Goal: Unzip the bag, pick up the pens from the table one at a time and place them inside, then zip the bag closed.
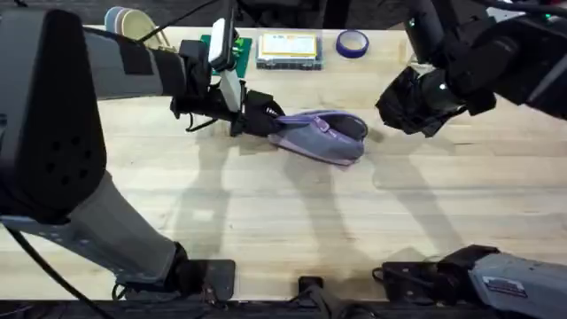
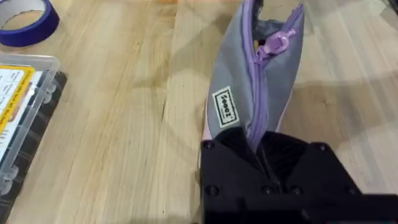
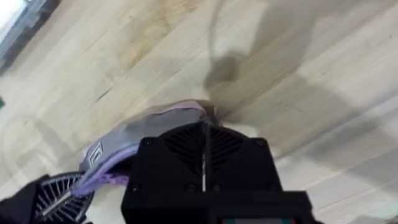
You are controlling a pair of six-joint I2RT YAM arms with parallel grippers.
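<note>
The lilac and grey bag (image 1: 323, 137) lies on the table (image 1: 266, 213) just right of centre. My left gripper (image 1: 257, 115) is shut on the bag's left end; in the left wrist view the fabric (image 2: 239, 106) runs into the pinched fingers (image 2: 292, 162). The purple zipper pull (image 2: 277, 42) sits near the far end, where the mouth gapes a little. My right gripper (image 1: 416, 102) hovers above the table to the right of the bag, fingers (image 3: 174, 155) pressed together with nothing seen between them. The bag (image 3: 124, 140) shows below it. The pens are out of view.
Along the table's far edge stand a clear plastic box with yellow contents (image 1: 288, 49), a blue tape roll (image 1: 352, 42), a green item (image 1: 239, 55) and stacked bowls (image 1: 133, 25). The box (image 2: 18, 118) and tape (image 2: 25, 22) lie beyond the bag's side.
</note>
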